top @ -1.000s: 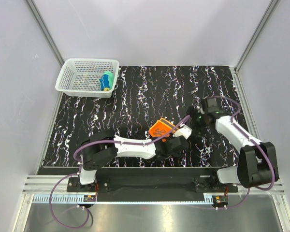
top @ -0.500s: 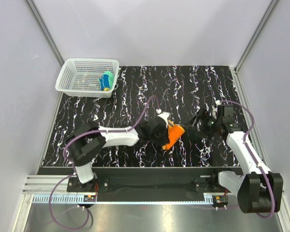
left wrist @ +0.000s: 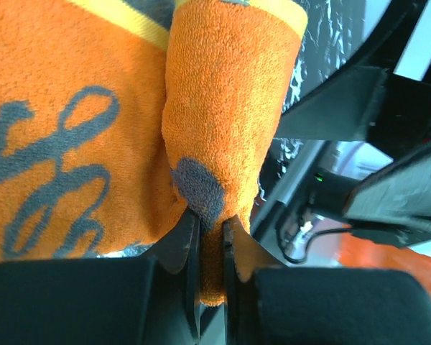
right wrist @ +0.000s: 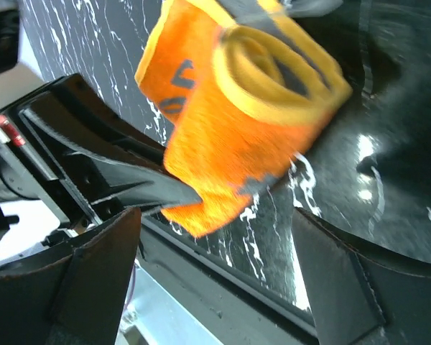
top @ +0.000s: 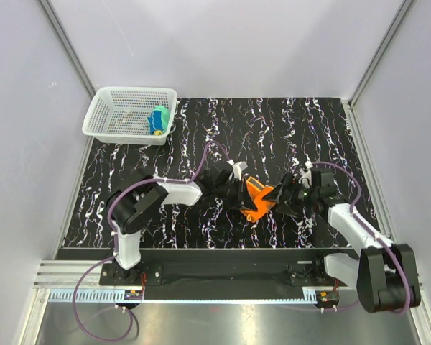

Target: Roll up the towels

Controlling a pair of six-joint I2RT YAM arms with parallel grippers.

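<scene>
Left hand point(left wrist: 208, 241): closed, pinching the lower edge of the orange towel point(left wrist: 226, 108) between its fingertips. The part-rolled cloth stands out straight ahead of that hand.

Right hand point(top: 281, 198): jaws wide, nothing held. The roll sits just ahead of it, between the fingers, with its spiral end turned toward it. Long axis seems to run roughly hand to hand.

Right is the free one, so I judge it should take the roll.

The other towel point(top: 157, 120) lies in the white mesh basket point(top: 133, 90), well off beyond my left.

Hidden: whether the roll touches the bench point(top: 201, 129), and how tight the inner turns are.
</scene>
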